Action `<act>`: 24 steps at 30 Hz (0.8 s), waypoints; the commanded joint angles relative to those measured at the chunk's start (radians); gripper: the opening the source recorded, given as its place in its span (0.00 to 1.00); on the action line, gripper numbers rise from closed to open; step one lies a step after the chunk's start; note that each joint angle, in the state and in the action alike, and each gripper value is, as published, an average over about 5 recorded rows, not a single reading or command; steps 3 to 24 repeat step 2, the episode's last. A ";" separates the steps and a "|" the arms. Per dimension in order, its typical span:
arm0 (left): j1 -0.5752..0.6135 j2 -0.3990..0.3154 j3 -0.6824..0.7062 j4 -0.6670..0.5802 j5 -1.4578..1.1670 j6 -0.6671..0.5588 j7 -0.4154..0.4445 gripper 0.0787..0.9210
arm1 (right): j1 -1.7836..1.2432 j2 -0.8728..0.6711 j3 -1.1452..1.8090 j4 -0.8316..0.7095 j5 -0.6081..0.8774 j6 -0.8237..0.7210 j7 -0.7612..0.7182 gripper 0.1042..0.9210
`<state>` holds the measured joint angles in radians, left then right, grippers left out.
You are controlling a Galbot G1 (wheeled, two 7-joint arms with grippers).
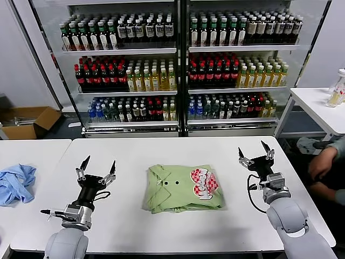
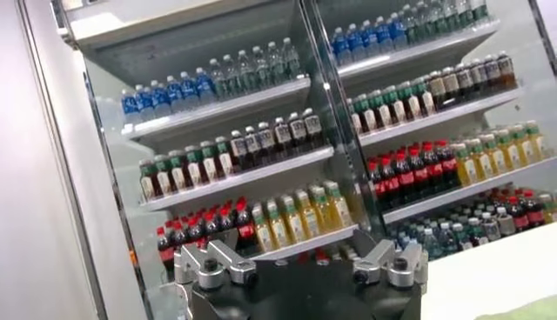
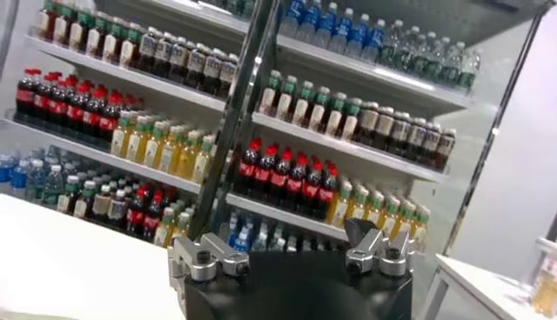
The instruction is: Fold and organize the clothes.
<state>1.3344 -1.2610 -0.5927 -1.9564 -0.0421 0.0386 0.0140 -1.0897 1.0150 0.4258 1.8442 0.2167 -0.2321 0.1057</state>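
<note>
— How are the arms posed?

— Both are raised off the bench, pointing about level toward the far shelves. The left gripper stands at the near left, its jaws spread wide and holding nothing. The right gripper stands at the right, jaws equally wide and empty.

— Where is the shirt?

— Folded into a compact rectangle at the middle of the white bench, between the two grippers and apart from both, its red-and-white patch facing up.

— And the room?

— Shelves of bottled drinks fill the far wall. A blue cloth lies on a neighbouring bench at the left, a cardboard box sits on the floor beyond it, and a person's hand rests at the right edge.
</note>
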 commanded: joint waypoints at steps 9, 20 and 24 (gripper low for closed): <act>0.015 -0.003 -0.029 0.017 -0.038 -0.078 0.099 0.88 | 0.001 -0.001 -0.010 -0.023 -0.034 0.046 -0.034 0.88; 0.015 -0.003 -0.029 0.017 -0.038 -0.078 0.099 0.88 | 0.001 -0.001 -0.010 -0.023 -0.034 0.046 -0.034 0.88; 0.015 -0.003 -0.029 0.017 -0.038 -0.078 0.099 0.88 | 0.001 -0.001 -0.010 -0.023 -0.034 0.046 -0.034 0.88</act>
